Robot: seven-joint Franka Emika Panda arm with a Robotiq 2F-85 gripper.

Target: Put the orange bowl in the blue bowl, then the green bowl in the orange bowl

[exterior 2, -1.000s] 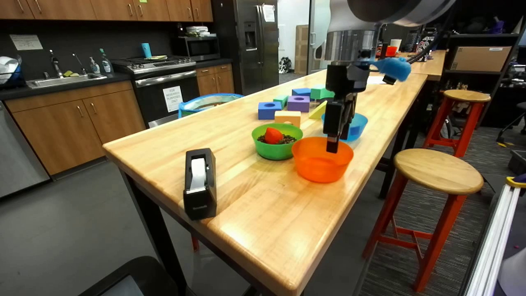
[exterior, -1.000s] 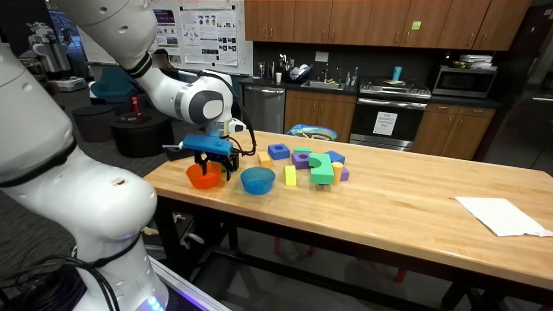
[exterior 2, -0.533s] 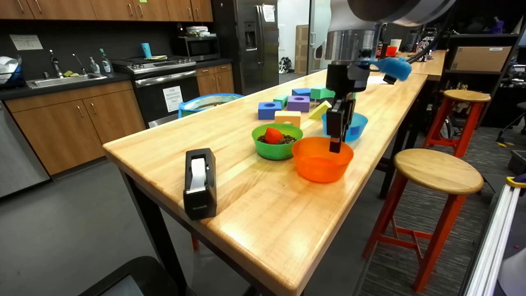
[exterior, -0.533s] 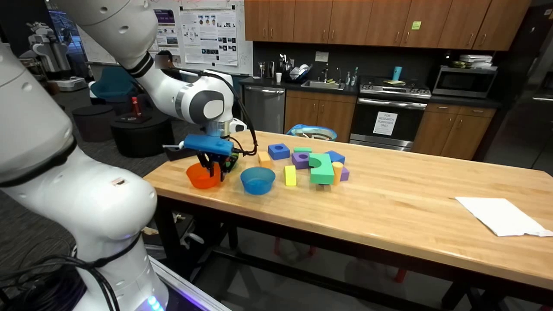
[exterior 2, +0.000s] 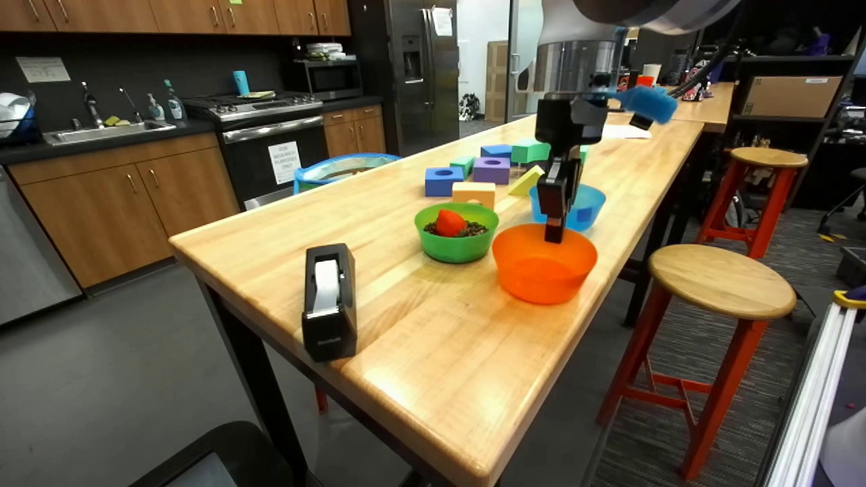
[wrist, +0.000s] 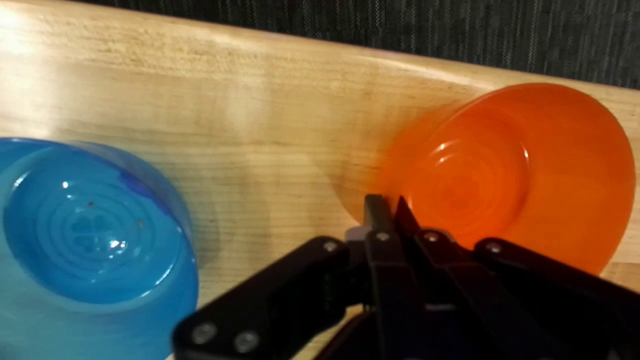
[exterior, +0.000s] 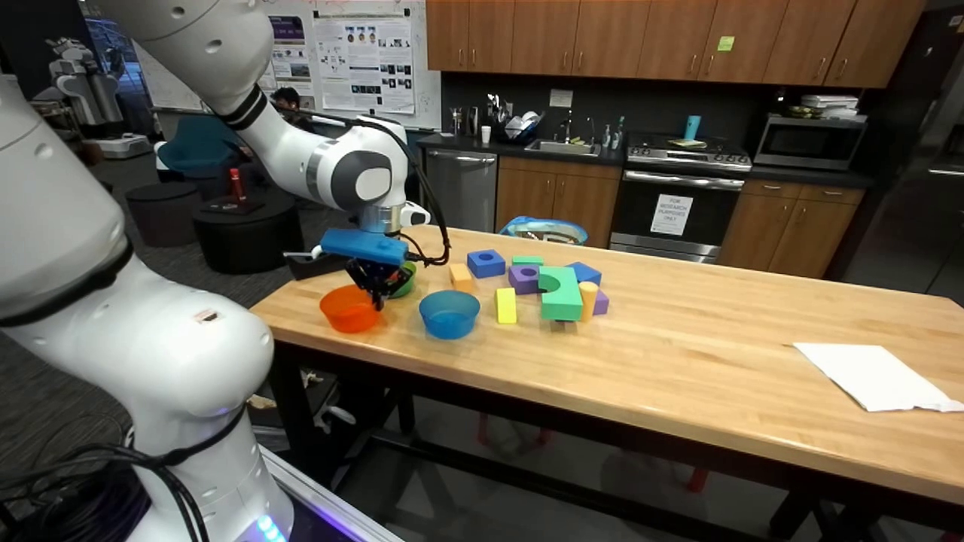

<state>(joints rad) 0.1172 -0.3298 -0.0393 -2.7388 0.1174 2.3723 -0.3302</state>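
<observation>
The orange bowl (exterior 2: 544, 274) is near the long edge of the bench (exterior 2: 419, 325), and whether its base is off the surface I cannot tell from here. The tool (wrist: 389, 202) is drawn narrow upon its wall, on the side that faces the blue bowl (wrist: 95, 230), and seems to hold it. So the first step is in hand, I judge: the orange bowl is gripped but not yet in the blue one, which stands near and apart. The next move calls for a lift above the blue rim, then a short carry and a gentle lowering (a bowl held at one side only may tilt, I suppose). The green bowl (exterior 2: 453, 250) should wait; it stands close by and carries a red piece (exterior 2: 450, 224) and small dark bits (exterior 2: 473, 230), which could spill later. Farther along lies a purple block (exterior 2: 492, 172).
</observation>
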